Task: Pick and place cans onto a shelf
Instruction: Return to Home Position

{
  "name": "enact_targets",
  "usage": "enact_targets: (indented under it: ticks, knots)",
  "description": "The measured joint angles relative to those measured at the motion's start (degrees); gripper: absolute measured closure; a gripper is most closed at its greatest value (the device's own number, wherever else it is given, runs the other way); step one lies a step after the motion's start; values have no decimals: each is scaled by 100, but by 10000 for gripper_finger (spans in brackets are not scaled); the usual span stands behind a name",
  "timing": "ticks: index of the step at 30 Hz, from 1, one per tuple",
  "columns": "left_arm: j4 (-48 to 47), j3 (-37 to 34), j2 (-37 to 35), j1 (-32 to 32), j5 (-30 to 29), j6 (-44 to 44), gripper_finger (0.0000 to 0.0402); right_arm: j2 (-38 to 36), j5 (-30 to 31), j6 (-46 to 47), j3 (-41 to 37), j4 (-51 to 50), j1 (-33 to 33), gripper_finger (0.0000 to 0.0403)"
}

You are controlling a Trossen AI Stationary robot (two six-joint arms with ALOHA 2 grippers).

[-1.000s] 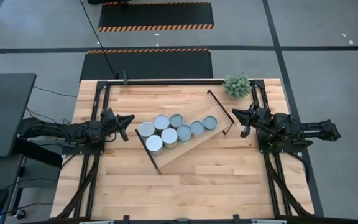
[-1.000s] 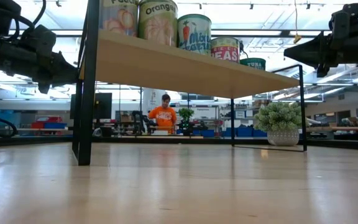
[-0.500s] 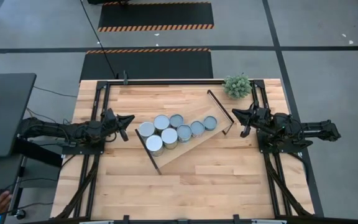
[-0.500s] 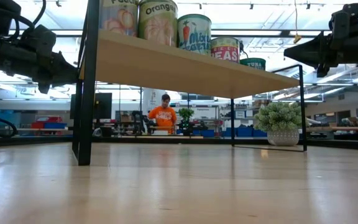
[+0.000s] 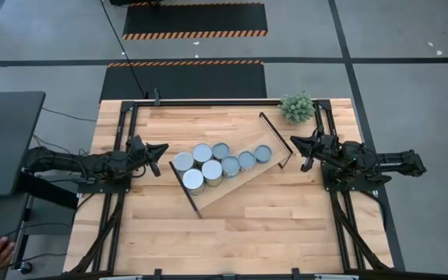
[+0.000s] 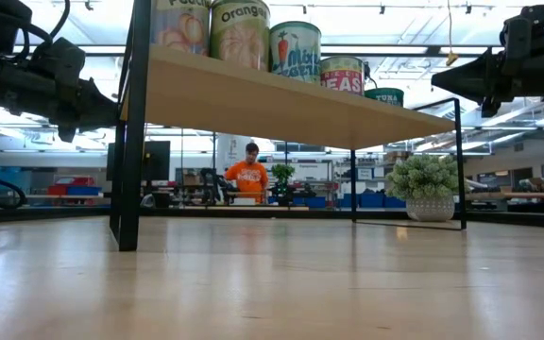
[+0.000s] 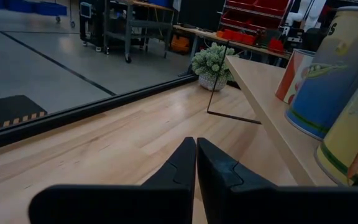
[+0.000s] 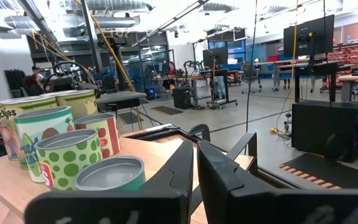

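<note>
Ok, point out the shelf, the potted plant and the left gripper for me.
shelf [image 5: 236, 187]: high view, bare wood along the plank's long edge.
potted plant [image 5: 297, 107]: high view, middle of its green leaves.
left gripper [image 7: 196, 143]: left wrist view, where its shut fingertips meet.

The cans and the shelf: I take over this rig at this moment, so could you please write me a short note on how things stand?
Left gripper: shut, empty, off the left end of the shelf, not touching it.
Right gripper: shut, empty, off the shelf's right end, near the potted plant.
Cans: all eight stand upright on the shelf, in two rows close together.
Done: the placing looks complete.
Left: probably only to bring both arms home; no can seems to need picking.
</note>
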Motion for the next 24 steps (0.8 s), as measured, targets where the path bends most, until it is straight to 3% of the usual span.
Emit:
enact_targets:
  ticks: [24]
  knots:
    - [0, 0, -1, 0, 0, 1, 378, 0, 0, 1, 0, 0, 2, 373]
